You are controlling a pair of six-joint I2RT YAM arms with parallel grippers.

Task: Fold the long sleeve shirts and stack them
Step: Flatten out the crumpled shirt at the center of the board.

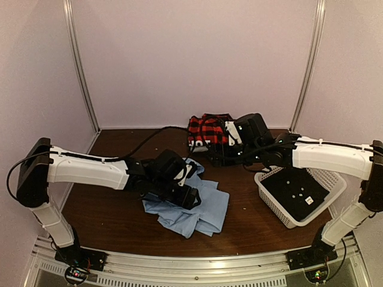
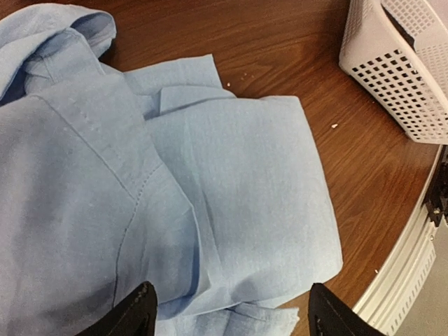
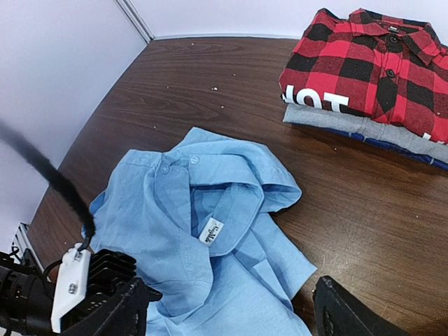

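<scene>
The light blue shirt [image 1: 194,209] lies loosely folded on the brown table, collar up. It fills the left wrist view [image 2: 210,189] and shows in the right wrist view [image 3: 203,245]. My left gripper [image 1: 187,194] hovers over it, open and empty, its fingertips [image 2: 138,311] spread wide above the cloth. The red-and-black plaid shirt [image 1: 206,130] lies folded on top of a stack of clothes at the back, also seen in the right wrist view [image 3: 371,66]. My right gripper [image 1: 216,156] is open and empty, in the air between the stack and the blue shirt.
A white mesh basket [image 1: 272,206] with a dark garment inside stands at the right, and its corner shows in the left wrist view [image 2: 399,70]. Under the plaid shirt lie grey and blue folded garments [image 3: 364,126]. The table's front rail [image 1: 197,263] runs along the near edge.
</scene>
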